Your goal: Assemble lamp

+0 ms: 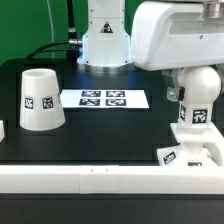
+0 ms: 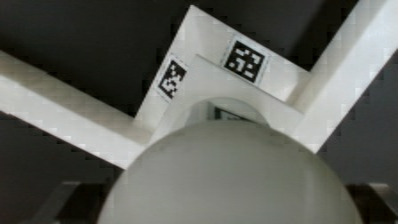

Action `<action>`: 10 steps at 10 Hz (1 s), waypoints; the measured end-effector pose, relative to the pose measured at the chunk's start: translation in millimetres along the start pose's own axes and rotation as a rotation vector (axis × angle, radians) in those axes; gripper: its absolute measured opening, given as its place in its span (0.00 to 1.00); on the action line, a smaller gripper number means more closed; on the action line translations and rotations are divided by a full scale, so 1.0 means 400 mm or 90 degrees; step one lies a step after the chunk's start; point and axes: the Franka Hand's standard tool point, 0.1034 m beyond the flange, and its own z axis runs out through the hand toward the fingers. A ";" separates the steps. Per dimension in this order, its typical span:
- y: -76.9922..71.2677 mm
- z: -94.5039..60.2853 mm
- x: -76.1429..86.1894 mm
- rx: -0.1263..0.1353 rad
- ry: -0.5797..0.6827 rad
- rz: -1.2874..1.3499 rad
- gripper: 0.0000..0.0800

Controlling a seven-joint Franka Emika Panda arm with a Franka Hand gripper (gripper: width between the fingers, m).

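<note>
The white round-headed bulb (image 1: pixel 197 108) stands upright on the flat square base (image 1: pixel 188 154) at the exterior view's right, its tagged neck down on the base. My gripper (image 1: pixel 198 86) reaches down from the arm and is shut on the bulb's round head. In the wrist view the bulb head (image 2: pixel 222 165) fills the space between my dark fingers (image 2: pixel 71 205); my gripper (image 2: pixel 222 208) sits over the tagged base (image 2: pixel 222 65). The large tapered shade (image 1: pixel 40 99) stands alone on the table at the exterior view's left.
The marker board (image 1: pixel 103 99) lies flat in the middle of the black table. A white rail (image 1: pixel 100 178) runs along the front edge, and the base rests against it. The robot's pedestal (image 1: pixel 103 40) stands at the back.
</note>
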 end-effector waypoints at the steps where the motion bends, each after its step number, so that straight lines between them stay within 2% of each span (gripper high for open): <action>1: -0.001 0.000 -0.001 0.003 0.000 0.039 0.72; 3: 0.001 0.001 -0.003 0.020 -0.001 0.212 0.72; 7: 0.001 0.004 -0.003 0.024 -0.006 0.475 0.72; 10: 0.006 0.006 -0.003 0.053 -0.017 0.631 0.72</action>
